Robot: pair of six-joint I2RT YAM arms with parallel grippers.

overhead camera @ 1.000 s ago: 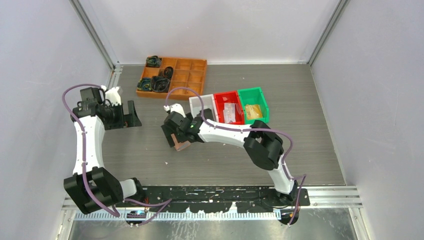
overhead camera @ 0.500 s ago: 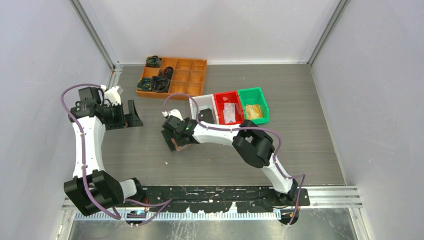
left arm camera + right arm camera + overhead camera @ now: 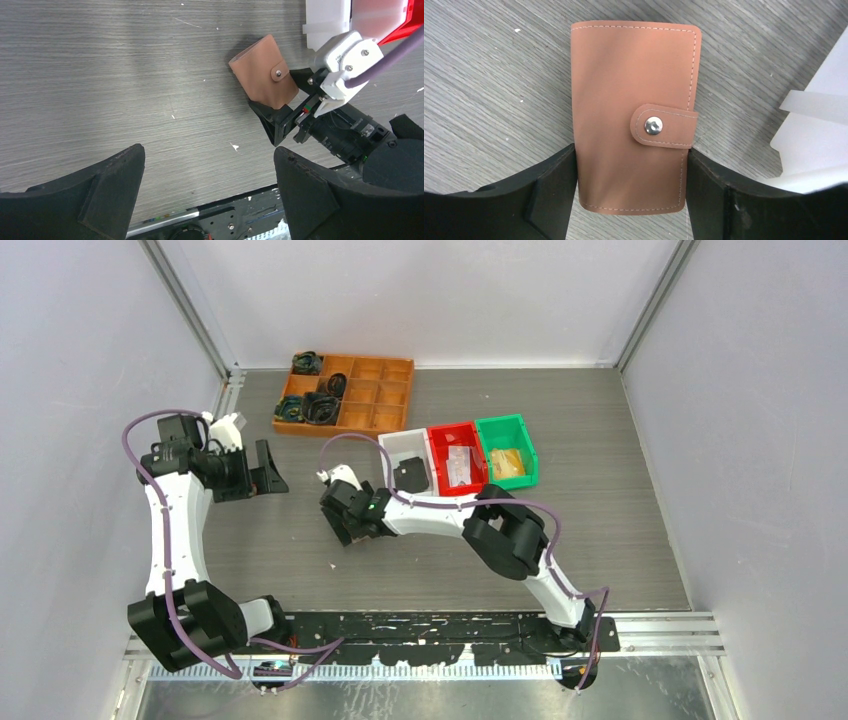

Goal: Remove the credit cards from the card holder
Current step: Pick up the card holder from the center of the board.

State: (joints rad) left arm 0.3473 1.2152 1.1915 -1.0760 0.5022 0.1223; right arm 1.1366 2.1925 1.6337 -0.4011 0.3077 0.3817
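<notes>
**A:** Where on the desk [image 3: 600, 540] is the card holder [image 3: 624, 75]?

**B:** Near the middle, lying flat beside the white bin [image 3: 405, 455]. It is directly under the right claw [image 3: 631, 152]. The left claw [image 3: 207, 151] gapes wide, well apart to the left.

**A:** Its long axis?

**B:** In line with the right claw's fingers [image 3: 549, 190], which sit against both long edges and grip it across the width.

**A:** Cards?

**B:** None showing. The snap tab [image 3: 659, 126] is fastened, so I'd judge that comes first.

Both arms [image 3: 172, 530] have white links, black joints [image 3: 188, 615], purple cables [image 3: 400, 47], black wedge fingers [image 3: 549, 195].
</notes>
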